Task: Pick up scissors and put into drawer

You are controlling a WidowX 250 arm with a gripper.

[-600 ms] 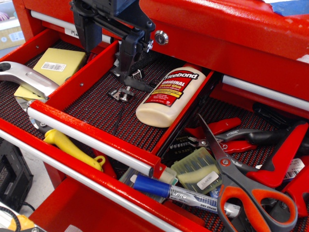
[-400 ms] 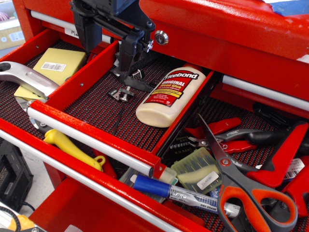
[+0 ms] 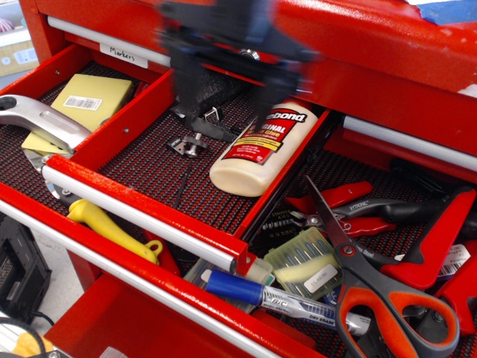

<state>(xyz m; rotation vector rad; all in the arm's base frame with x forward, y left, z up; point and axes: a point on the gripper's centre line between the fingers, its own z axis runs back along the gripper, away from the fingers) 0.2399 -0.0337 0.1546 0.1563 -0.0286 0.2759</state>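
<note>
The scissors lie in the lower open drawer at the bottom right. Their dark grey handles with orange-red lining sit at the frame's lower edge, and the steel blades point up and to the left. My gripper is a motion-blurred dark shape at the top centre, above the back of the upper drawer and over the top of the glue bottle. Its two fingers stand well apart and hold nothing. It is far up and to the left of the scissors.
Red pliers, a red clamp, a drill-bit case and a blue marker crowd around the scissors. A small metal clip lies in the upper drawer. A yellow pad and a silver tool lie at the left.
My gripper has swung quickly to the right, from over the drawer divider to over the glue bottle's top, and is now blurred. The scissors have not moved.
</note>
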